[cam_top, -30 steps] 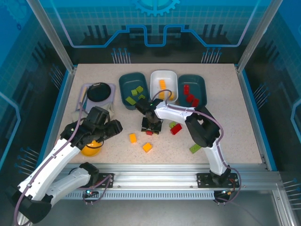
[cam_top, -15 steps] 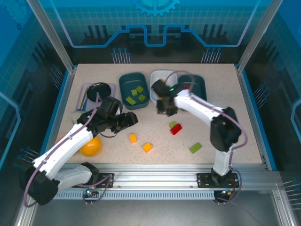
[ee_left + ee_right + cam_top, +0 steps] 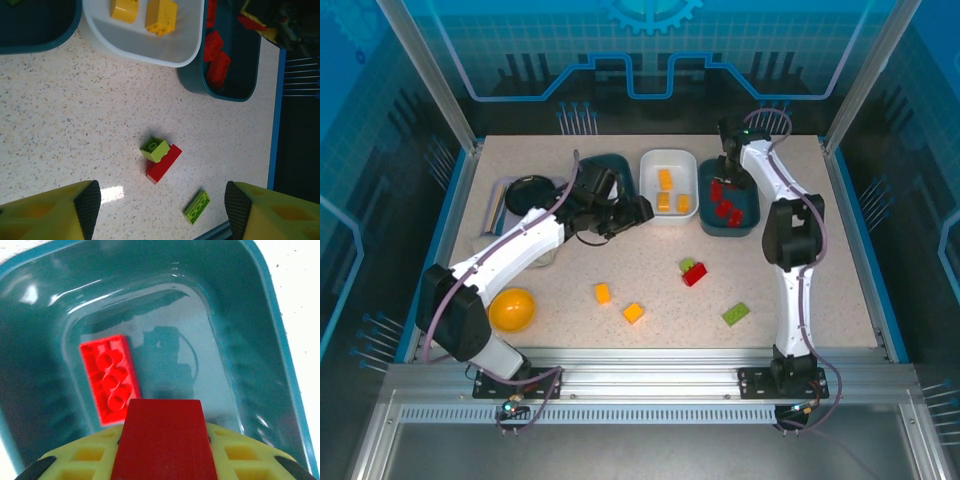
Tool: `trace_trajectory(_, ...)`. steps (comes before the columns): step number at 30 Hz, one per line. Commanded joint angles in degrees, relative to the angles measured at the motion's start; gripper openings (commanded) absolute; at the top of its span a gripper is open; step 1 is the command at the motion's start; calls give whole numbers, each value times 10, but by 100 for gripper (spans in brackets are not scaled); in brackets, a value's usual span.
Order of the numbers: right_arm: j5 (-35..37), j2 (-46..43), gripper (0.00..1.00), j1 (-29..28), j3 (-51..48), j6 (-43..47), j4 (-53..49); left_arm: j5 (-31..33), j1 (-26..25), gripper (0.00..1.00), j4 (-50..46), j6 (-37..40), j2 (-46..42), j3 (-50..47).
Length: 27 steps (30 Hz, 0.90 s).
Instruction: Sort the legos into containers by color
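My right gripper (image 3: 730, 178) (image 3: 162, 440) is shut on a red lego (image 3: 162, 437) and hangs over the right dark teal container (image 3: 730, 232) (image 3: 270, 315), where other red legos (image 3: 725, 210) (image 3: 110, 380) lie. Open and holding nothing, my left gripper (image 3: 638, 210) (image 3: 162, 210) hovers in front of the left teal container (image 3: 620, 162) and the white container (image 3: 650, 200) (image 3: 150, 57). The white one holds orange-yellow legos (image 3: 665, 180) (image 3: 161, 16). On the table lie a light green lego on a red one (image 3: 693, 272) (image 3: 160, 155), a green one (image 3: 736, 314) (image 3: 196, 206) and two orange-yellow ones (image 3: 603, 292) (image 3: 634, 313).
A yellow bowl (image 3: 512, 309) sits at the front left beside my left arm. A black round dish (image 3: 532, 193) rests on a lilac mat at the back left. Metal posts and blue walls frame the table.
My right gripper lifted the red lego from the table's middle and carried it back over the right teal container. My left arm swung from the yellow bowl toward the containers, still open.
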<state>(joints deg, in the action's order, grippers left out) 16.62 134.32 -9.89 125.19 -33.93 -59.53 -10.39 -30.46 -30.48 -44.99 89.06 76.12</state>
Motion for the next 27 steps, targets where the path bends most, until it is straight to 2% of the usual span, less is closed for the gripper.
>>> trace_trajectory(1, 9, 52, 19, 13, 62, 7, -71, -8, -7, 70, 0, 9, 11, 25)
trace_trajectory(4, -2, 71, 26, 22, 72, 10, -66, -5, -9, 70, -7, 10, 13, 24)
trace_trajectory(10, -44, 60, 58, 16, 78, 43, -54, 19, -9, 70, -58, 4, -1, 9)
trace_trajectory(13, -39, 22, 66, 0, 65, 56, -50, 43, -10, 70, -87, -4, -18, -6)
trace_trajectory(16, -36, -41, 67, -13, 21, 58, -33, 54, -10, 70, -104, -5, -35, -20)
trace_trajectory(20, -26, -153, 66, -48, -90, 71, 25, 86, -9, 70, -142, -12, -63, -34)
trace_trajectory(24, -23, -272, 65, -108, -220, 109, 95, 115, -9, 70, -191, -23, -90, -45)
trace_trajectory(27, -56, -367, 66, -171, -339, 148, 163, 129, -8, 70, -226, -34, -105, -68)
